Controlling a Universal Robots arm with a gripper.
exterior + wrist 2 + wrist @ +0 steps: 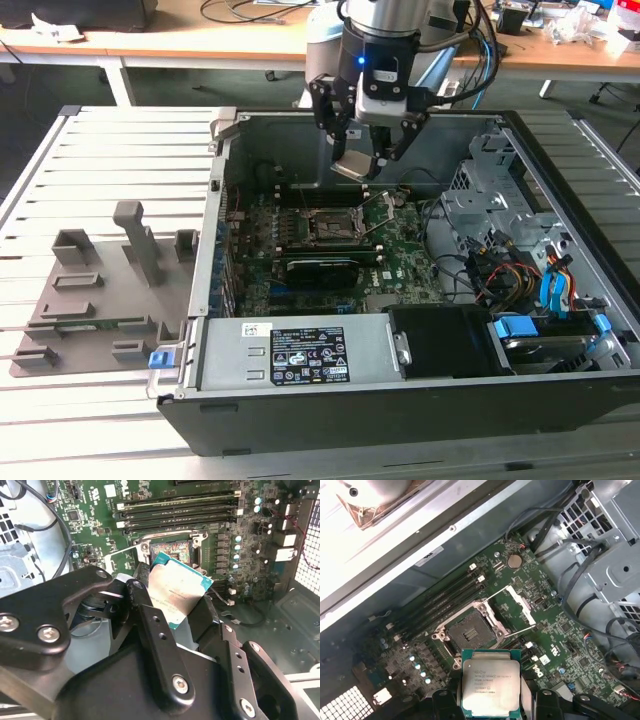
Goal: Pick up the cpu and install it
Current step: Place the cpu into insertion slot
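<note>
Above the open socket (pixel 470 632), fingers (pixel 445 705) clamp the cpu (pixel 491 682), which the exterior view shows tilted clear of it.

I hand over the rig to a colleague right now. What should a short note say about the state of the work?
Gripper: jaws shut on the small flat square silver-grey cpu, inside the open black computer case.
Cpu: held in the air over the green motherboard, close to the black square socket, not touching it.
Done: cpu picked up; the socket's metal frame stands open and the socket is empty.
Left: cpu is not yet seated in the socket.
</note>
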